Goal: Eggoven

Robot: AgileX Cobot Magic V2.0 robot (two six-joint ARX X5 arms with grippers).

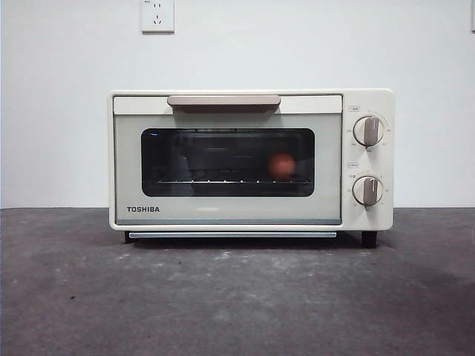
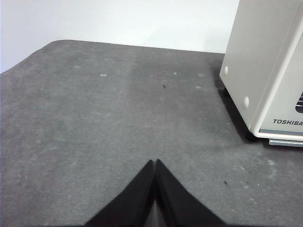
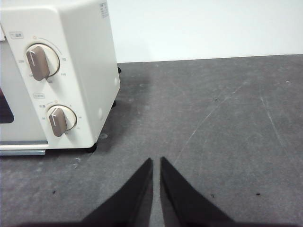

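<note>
Egg [image 1: 282, 165]: inside the toaster oven [image 1: 251, 160], on the wire rack behind the dark glass, toward the knob side, well apart from both grippers.
Left gripper [image 2: 155, 163]: jaws together, holding nothing, over bare table [image 2: 104, 123]; the oven's plain side wall is off to one side.
Right gripper [image 3: 156, 161]: jaws nearly together, a thin gap, holding nothing; the oven's knobs [image 3: 42, 61] are near.
Oven door: shut, tan handle [image 1: 223, 100] up.

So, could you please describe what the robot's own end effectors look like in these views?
Only the tips show. The left end effector has two plain matte black jaws, each tapering to a sharp point like a wedge. The right end effector looks the same: two smooth black pointed jaws. No cables, markings or labels are visible on either, and the front view shows neither arm.
</note>
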